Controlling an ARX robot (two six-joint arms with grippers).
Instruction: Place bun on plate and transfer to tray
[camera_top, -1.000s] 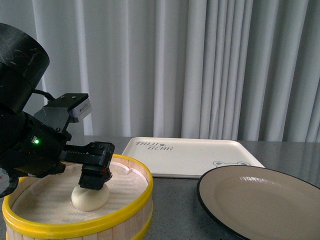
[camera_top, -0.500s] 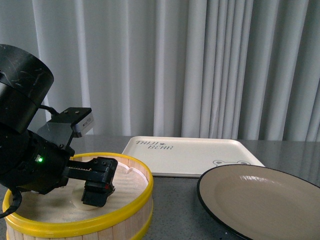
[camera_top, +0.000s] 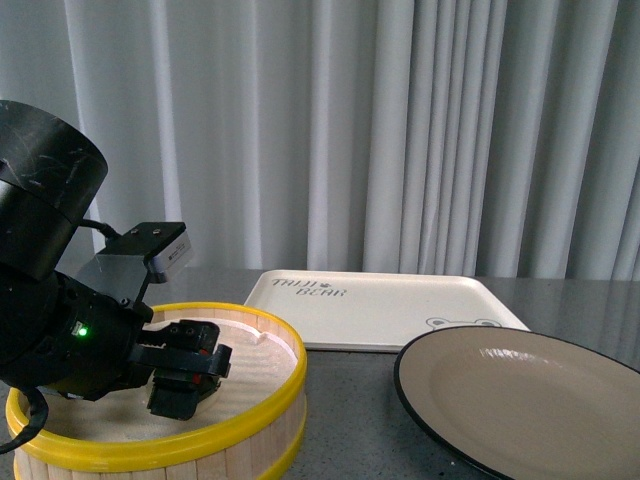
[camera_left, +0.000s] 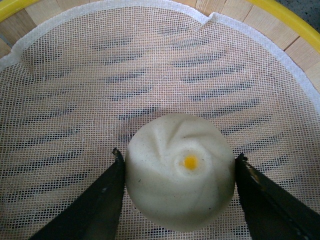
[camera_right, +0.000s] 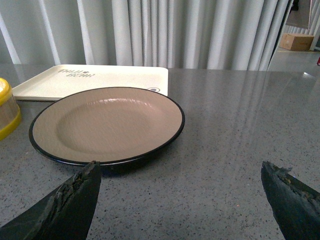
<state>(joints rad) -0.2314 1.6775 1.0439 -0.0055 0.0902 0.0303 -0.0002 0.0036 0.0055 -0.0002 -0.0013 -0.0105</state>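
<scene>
1. Inside the yellow-rimmed wooden steamer basket, the pleated cream-white bun sits unlifted, with the black fingers of the left gripper touching both its sides.
2. Beside that basket, the brown black-rimmed plate and the cream plastic tray wait empty; the right gripper is spread wide.

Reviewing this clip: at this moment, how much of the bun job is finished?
Nothing is finished yet. In hand: the left pincer straddles the bun, fingers against both its sides, inside the steamer basket. Left to do: lift it onto the plate, which lies bare, then move the plate to the tray, also bare. The right pincer hangs open near the plate.
</scene>
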